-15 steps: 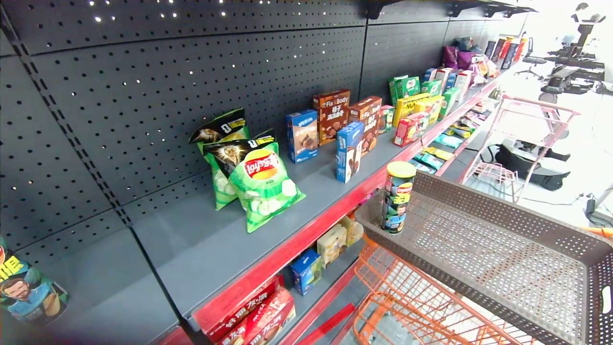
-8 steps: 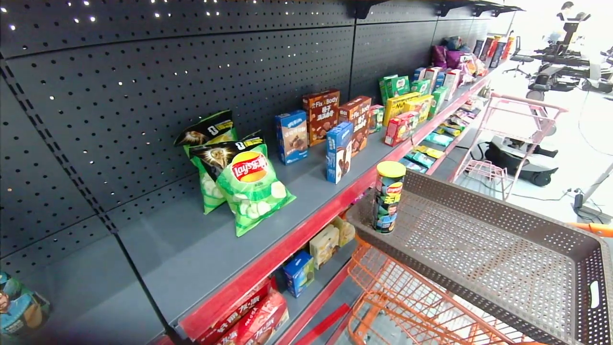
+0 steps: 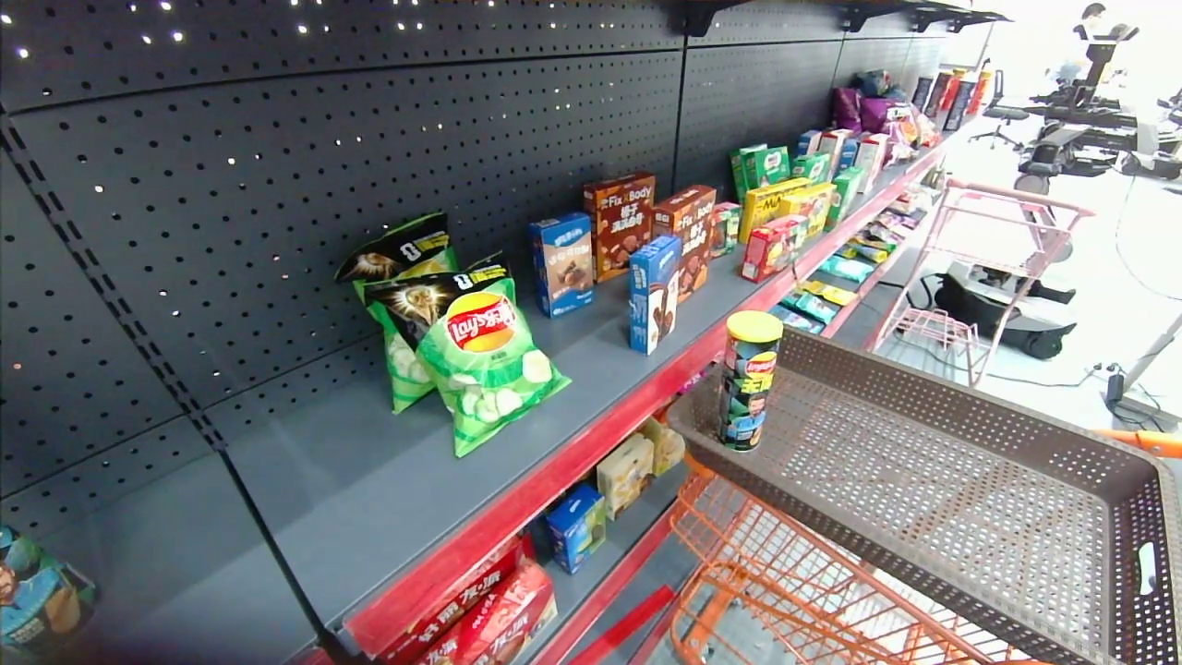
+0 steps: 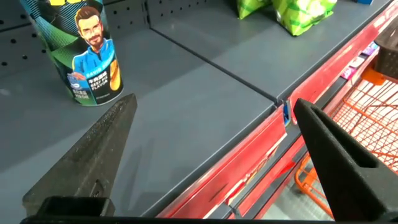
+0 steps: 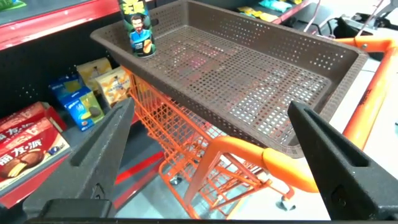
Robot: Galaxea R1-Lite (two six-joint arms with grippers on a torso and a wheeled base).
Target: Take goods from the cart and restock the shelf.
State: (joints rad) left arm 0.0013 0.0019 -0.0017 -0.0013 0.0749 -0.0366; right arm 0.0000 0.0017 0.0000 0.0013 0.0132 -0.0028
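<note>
Chip can [image 3: 749, 380] in the tray [image 3: 923, 480] corner: likely light, rigid, slick; grasp mid-body. Left end effector [image 4: 214, 106], right end effector [image 5: 211, 106] released.

Cut off at the head view's lower-left corner: blue-and-green portrait-printed chip can [image 3: 37, 596]. Largely hidden beneath brown perforated plastic basket [image 3: 923, 499]: orange wire cart [image 3: 785, 591]. Clipped by the bottom edge: red snack boxes [image 3: 480, 611]. Too small to identify: distant purple and red packages [image 3: 873, 106].
</note>
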